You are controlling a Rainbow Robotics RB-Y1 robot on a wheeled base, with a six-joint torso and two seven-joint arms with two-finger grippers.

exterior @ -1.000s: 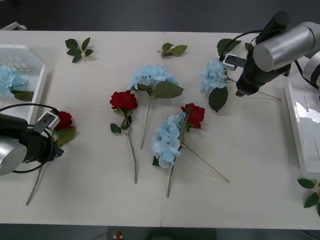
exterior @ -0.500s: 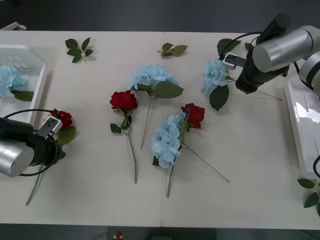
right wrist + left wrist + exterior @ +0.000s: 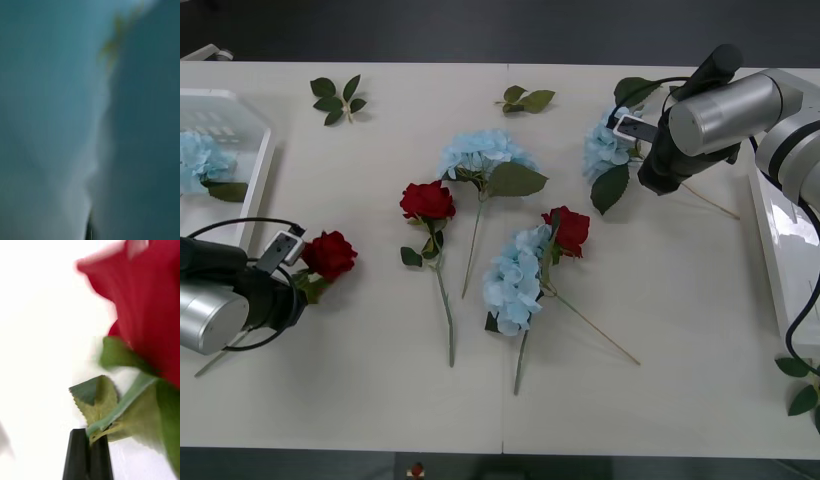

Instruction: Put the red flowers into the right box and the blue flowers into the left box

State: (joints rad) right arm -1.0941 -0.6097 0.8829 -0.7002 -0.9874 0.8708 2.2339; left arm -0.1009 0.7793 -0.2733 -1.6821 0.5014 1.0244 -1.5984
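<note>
The left gripper (image 3: 88, 450), at the near left of the worktop (image 3: 660, 380), is clenched on the stem of a red rose (image 3: 330, 254) just under its head – the left wrist view shows the black fingers (image 3: 78, 455) pinching the green stem among the leaves. The right gripper (image 3: 658, 178) sits at the far right over the stem of a blue hydrangea (image 3: 604, 150); it is clenched.

These artificial flowers look light and floppy: a thin stem should flex, and the head will likely swing when lifted. A hold on the stem close under the head seems soundest – petals would crush or slip.

Two more red roses (image 3: 427, 200) and two blue clusters (image 3: 515, 277) lie mid-worktop, one rose touching a cluster. The left box (image 3: 260, 160), at the far left edge, already holds a blue flower (image 3: 200, 160); the right box (image 3: 790, 250) lies along the right edge. The worktop is pale, smooth and flat, with loose leaf sprigs (image 3: 338, 98) along the far side. Beyond it, dark floor.
</note>
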